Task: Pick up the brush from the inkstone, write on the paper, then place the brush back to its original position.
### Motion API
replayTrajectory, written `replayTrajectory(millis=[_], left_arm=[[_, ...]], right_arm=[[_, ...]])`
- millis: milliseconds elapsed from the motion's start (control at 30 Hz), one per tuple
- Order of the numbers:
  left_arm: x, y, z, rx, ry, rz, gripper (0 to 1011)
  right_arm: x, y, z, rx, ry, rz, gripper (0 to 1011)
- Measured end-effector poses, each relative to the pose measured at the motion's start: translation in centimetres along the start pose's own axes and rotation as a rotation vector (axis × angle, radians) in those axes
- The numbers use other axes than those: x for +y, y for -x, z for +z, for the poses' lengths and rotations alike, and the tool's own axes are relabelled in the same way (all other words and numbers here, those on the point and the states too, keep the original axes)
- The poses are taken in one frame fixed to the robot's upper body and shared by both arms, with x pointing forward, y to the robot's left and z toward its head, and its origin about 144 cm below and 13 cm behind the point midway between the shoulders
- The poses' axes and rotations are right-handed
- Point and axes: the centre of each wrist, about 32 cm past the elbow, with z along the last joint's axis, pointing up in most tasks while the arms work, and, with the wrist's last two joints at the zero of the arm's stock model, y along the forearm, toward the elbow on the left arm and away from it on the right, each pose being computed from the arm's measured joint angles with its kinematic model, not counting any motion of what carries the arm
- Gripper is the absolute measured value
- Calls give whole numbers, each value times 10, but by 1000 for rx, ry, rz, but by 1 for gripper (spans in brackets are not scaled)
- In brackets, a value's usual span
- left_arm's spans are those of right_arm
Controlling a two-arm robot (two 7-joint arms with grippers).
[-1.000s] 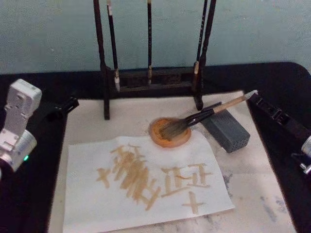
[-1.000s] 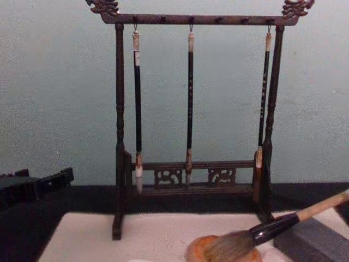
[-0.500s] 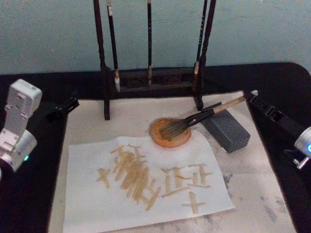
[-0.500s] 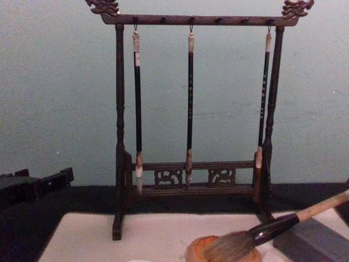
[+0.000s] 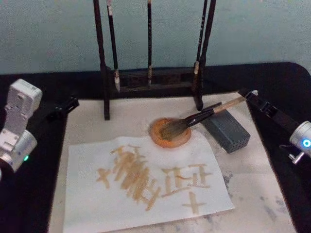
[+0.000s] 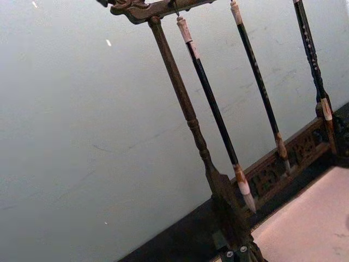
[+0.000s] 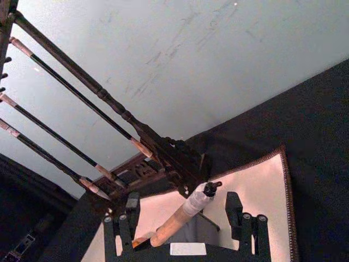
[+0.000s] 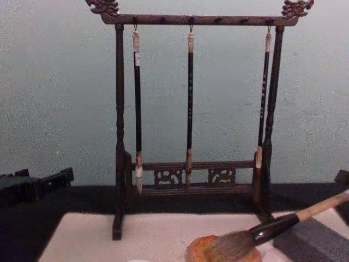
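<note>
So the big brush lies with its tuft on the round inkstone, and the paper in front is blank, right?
Not blank: the head view shows tan brush strokes on the paper. The brush does lie with its tuft on the inkstone.

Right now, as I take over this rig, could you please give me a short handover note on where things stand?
The right gripper has its jaws open, straddling the handle end of the brush without clamping it.
The left gripper is parked at the left, near the brush stand.
The brush lies with its tuft on the inkstone and its handle propped on the grey block.
The paper carries tan strokes.
Done, it seems: only bringing the right gripper to the brush.
Left: picking up the brush, writing on the paper and putting the brush back.
</note>
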Motion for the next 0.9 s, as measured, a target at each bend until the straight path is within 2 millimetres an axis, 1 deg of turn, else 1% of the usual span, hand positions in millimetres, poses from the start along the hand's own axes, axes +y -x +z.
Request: replayTrajectory(millis=[633, 733, 900], left_arm=[[0, 0, 0, 0, 0, 0, 1002], [0, 0, 0, 0, 0, 0, 1000], [0, 0, 0, 0, 0, 0, 1002]], right_arm=[[3, 2, 2, -13, 6, -3, 1008], [3, 2, 2, -13, 6, -3, 963], [3, 2, 1, -12, 5, -2, 839]])
